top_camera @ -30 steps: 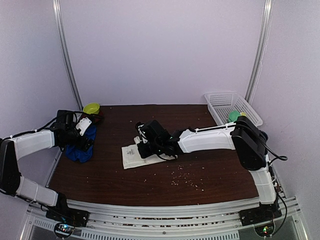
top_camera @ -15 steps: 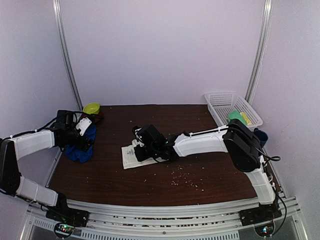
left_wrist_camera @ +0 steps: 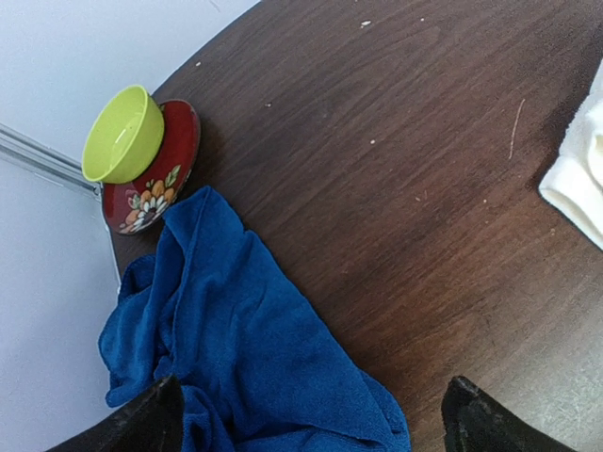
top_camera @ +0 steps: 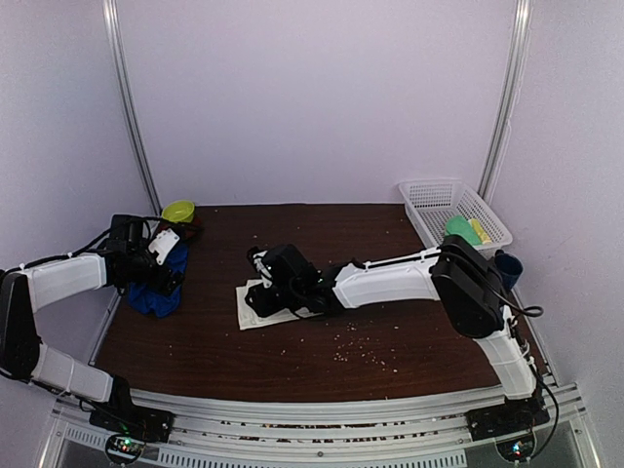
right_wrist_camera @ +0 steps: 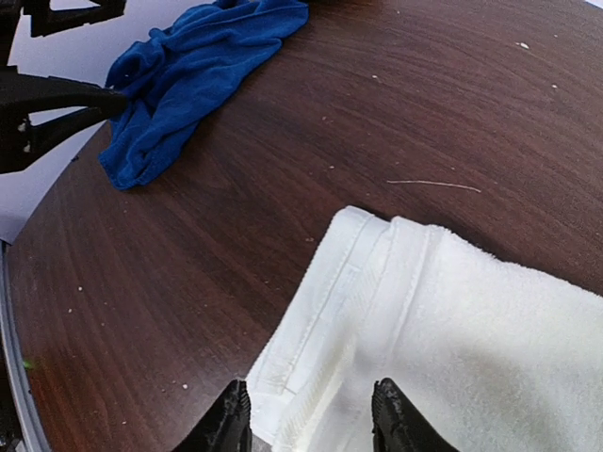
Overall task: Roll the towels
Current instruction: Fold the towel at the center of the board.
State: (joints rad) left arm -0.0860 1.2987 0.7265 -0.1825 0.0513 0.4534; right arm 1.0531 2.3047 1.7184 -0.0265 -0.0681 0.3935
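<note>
- Right hand [right_wrist_camera: 311, 410] had slid left along the white towel [right_wrist_camera: 452, 320] over the last second, from the towel's middle to its left end.
- Its fingers had been pressed together a second earlier. They now stood partly spread over the towel's hemmed corner, pinching nothing as far as the wrist view showed.
- The white towel stayed mid-counter, shifted only a little. It looked flat and folded with its hem edges showing, and no tight roll was visible.
- Judgement: this read as a release or regrip at the end of the towel, with the rolling pass on it not finished.
- Left hand [left_wrist_camera: 311, 419] hadn't moved. Its fingers were spread wide, hovering just above the blue towel [left_wrist_camera: 254, 358] and not gripping it.
- The blue towel lay crumpled at the counter's left edge, well apart from the white one, unchanged and unrolled.
- The counter [top_camera: 341, 244] was dark brown wood grain, with pale crumbs [top_camera: 361, 351] scattered towards the near side.
- A green bowl [left_wrist_camera: 121, 137] sat against a red floral bowl [left_wrist_camera: 168, 160] in the far-left corner, just beyond the blue towel.
- A white mesh basket [top_camera: 429, 195] sat at the far right with small items inside.
- The walls were plain pale lilac, with metal posts [top_camera: 127, 107] in the back corners.
</note>
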